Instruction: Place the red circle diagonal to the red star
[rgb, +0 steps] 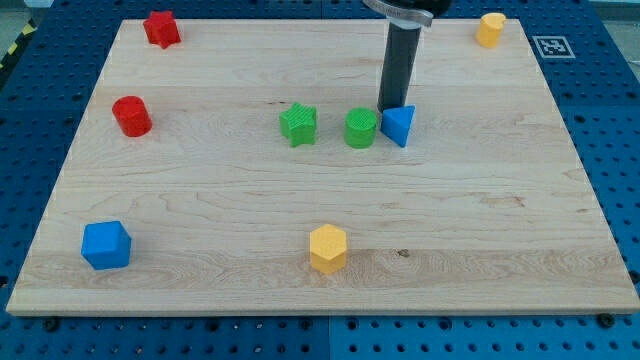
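My tip (390, 108) is a bare rod end, so there is no gripper here to be released or clenched; it rests on the counter (500, 230) near the middle, just behind the blue triangle (399, 125) and beside the green cylinder (361, 128), with the green star (298, 124) further toward the view's left. The red circle (131, 116) stands near the counter's left edge, well apart from my tip. The red star (161, 28) sits in the top-left corner, above and slightly to the right of the circle.

As I judge it, the circle is nearly below the star, so the step is to reach it and nudge it sideways. To do that well I should pull away without dragging the blue triangle, swing round the green blocks, come in on the circle's far side, and push through its centre in short strokes so it does not roll off my tip
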